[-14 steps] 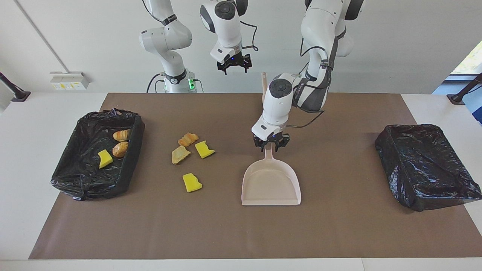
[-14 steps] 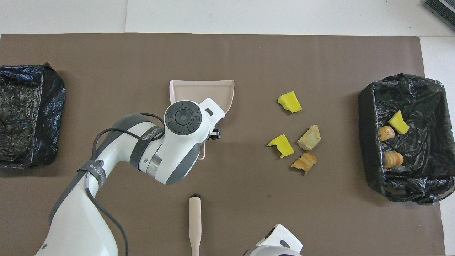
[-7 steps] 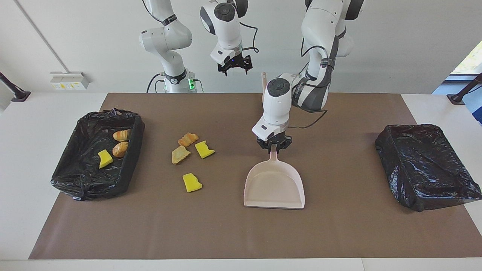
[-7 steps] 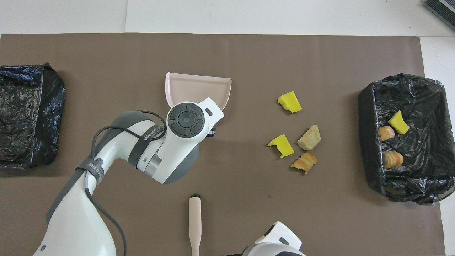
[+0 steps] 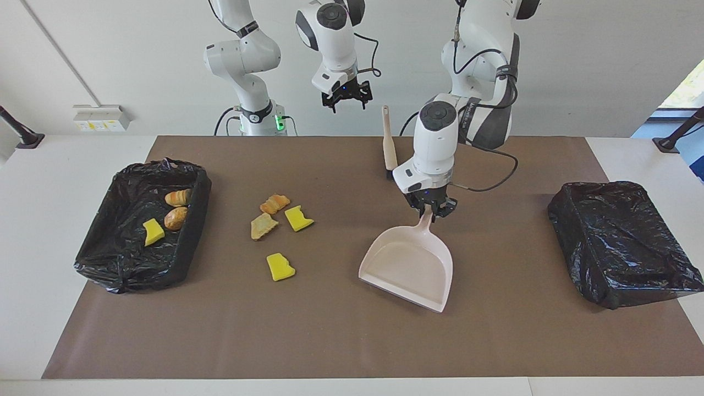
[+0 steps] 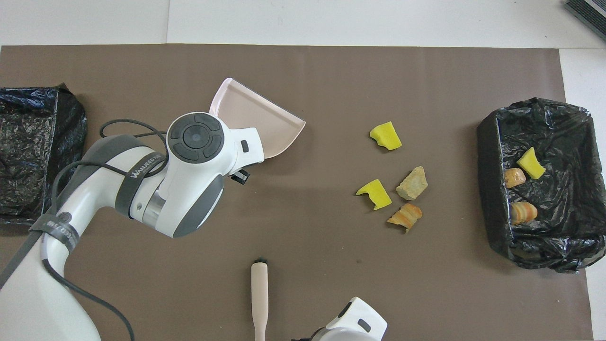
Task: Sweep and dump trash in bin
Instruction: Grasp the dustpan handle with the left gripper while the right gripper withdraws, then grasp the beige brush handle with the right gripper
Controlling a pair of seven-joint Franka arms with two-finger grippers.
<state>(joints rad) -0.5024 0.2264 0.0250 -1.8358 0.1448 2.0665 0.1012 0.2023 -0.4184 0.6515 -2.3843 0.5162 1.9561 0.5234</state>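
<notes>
**Dustpan gripped, trash waiting on the mat**

My left claw (image 5: 430,210) sits just right of centre in the facing view, clamped tight on the handle of the beige dustpan (image 5: 410,268). The pan hangs below it, turned askew so its open mouth points toward the lower left of that frame. My right claw (image 5: 345,99) waits high at the upper middle, fingers spread wide, holding nothing. Below and to the right of it the hand brush (image 5: 388,142) lies on the brown mat (image 5: 341,341) that covers the bench.

The trash (image 5: 262,224) lies left of centre: two bread-like scraps and two yellow sponge chunks, loose on the mat and well apart from the pan. At the left edge, a black-lined bin (image 5: 193,220) holds three more scraps. A second black-lined bin (image 5: 619,242) sits at the right edge.
</notes>
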